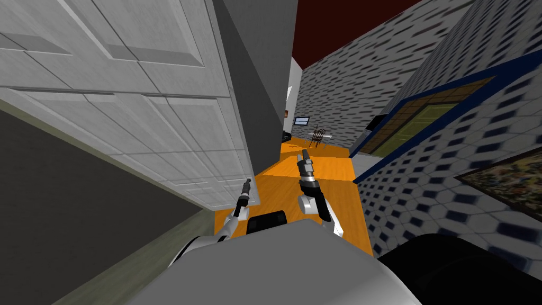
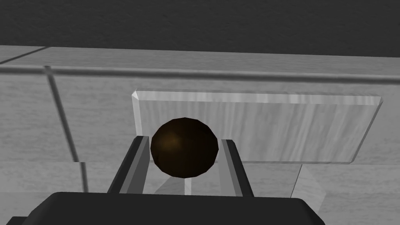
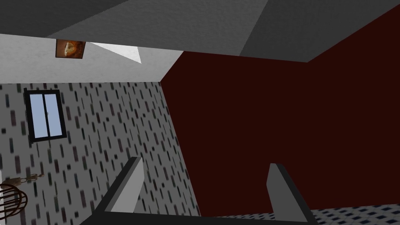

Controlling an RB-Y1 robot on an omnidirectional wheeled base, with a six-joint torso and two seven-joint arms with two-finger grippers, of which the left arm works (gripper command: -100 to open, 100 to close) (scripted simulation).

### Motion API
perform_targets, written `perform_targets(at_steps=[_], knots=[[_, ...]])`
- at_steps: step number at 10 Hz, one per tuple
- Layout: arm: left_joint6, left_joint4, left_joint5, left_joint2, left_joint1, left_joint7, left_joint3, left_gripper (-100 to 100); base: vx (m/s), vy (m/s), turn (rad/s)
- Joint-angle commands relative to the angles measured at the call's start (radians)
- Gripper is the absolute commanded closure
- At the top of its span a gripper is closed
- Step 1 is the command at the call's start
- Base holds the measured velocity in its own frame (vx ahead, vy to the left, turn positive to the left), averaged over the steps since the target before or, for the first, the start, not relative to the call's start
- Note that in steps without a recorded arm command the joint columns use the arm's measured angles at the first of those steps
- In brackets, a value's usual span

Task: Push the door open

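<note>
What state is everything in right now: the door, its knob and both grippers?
door: white, panelled; open or shut, cannot tell.
door knob: dark, round, gripped on both sides.
left gripper: shut on the door knob.
right gripper: open, holding nothing, out over the orange floor.
</note>
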Motion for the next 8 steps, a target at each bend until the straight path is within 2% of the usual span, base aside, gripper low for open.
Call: perform_targets(at_steps=[1,2,5,6,7,8], knots=[[0.003,-0.001,0.013,0.022,-0.002,-0.004,0.017,100,0.069,-0.068,0.019],[0.003,-0.012,0.013,0.022,-0.002,-0.004,0.017,100,0.119,-0.072,0.058],[0.003,-0.001,0.013,0.022,-0.002,-0.004,0.017,100,0.059,-0.016,-0.002],[0.007,-0.003,0.028,0.038,-0.004,-0.009,0.038,100,0.134,-0.065,0.035],[0.007,-0.053,0.028,0.038,0.006,-0.009,0.038,100,0.17,-0.095,0.055],[0.008,-0.042,0.028,0.038,-0.004,-0.009,0.038,100,0.095,-0.049,0.022]])
